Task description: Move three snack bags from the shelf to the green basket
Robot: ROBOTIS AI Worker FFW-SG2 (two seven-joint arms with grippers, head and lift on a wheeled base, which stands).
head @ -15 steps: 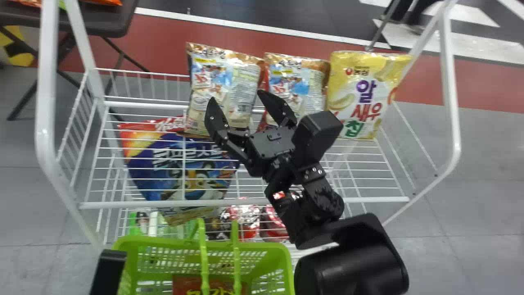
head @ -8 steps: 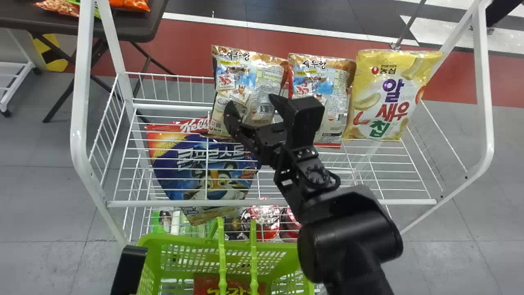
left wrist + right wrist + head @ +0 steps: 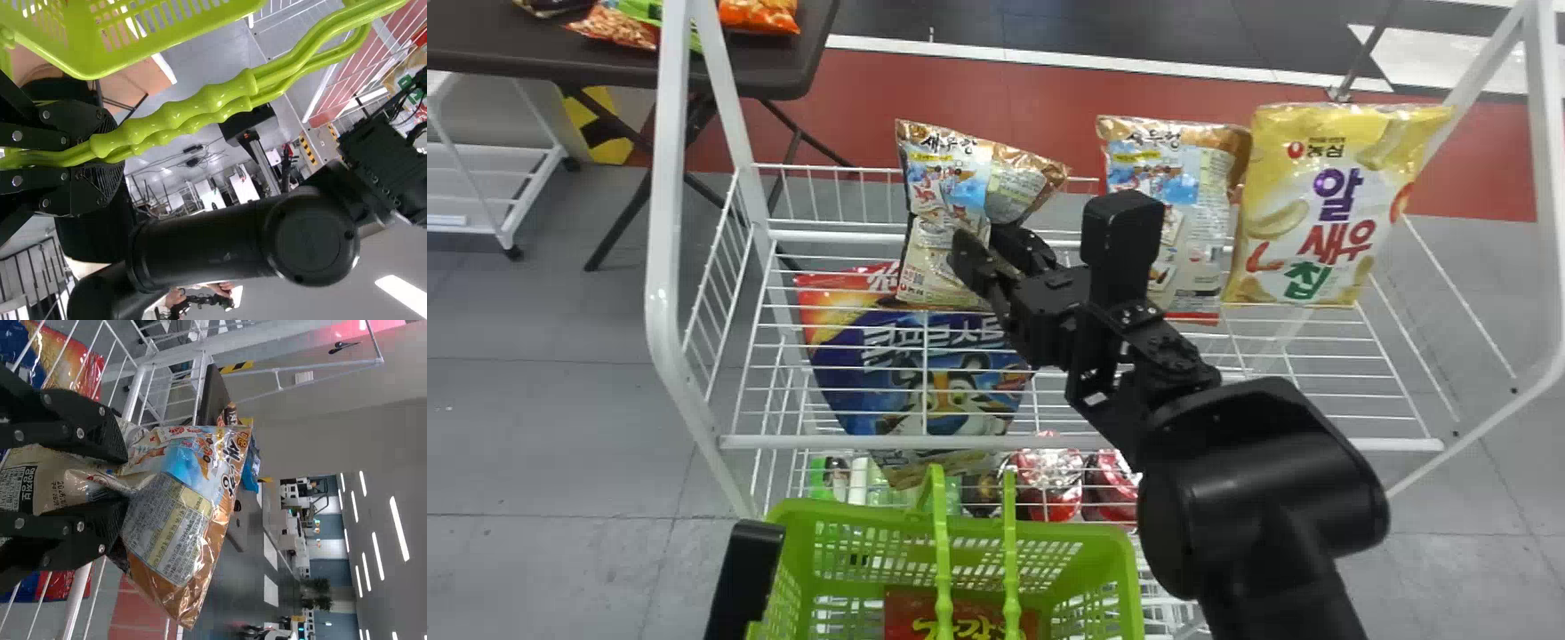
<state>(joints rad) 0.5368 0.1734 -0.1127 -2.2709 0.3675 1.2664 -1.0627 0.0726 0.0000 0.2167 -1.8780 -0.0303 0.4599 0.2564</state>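
So the right gripper [image 3: 983, 249] has the leftmost shrimp snack bag [image 3: 938, 204] pinched between its fingers, right across the middle. It's shiny foil, pretty crumpled: orange-brown top, blue picture, grey-and-yellow text panel, beige toward the bottom, creases fanning out from the squeeze. Title end is up, printed side facing the robot, long axis roughly upright, with one top corner flaring out toward the middle snack bag [image 3: 1192, 178]. It's at the left part of the white wire shelf [image 3: 871, 442], though I can't tell if its bottom touches. The yellow snack bag [image 3: 1343, 204] is over on the right. Left gripper [image 3: 747, 578] is clamped on the handles [image 3: 200, 107] of the green basket [image 3: 845, 516], which has a red bag [image 3: 911, 613] inside.
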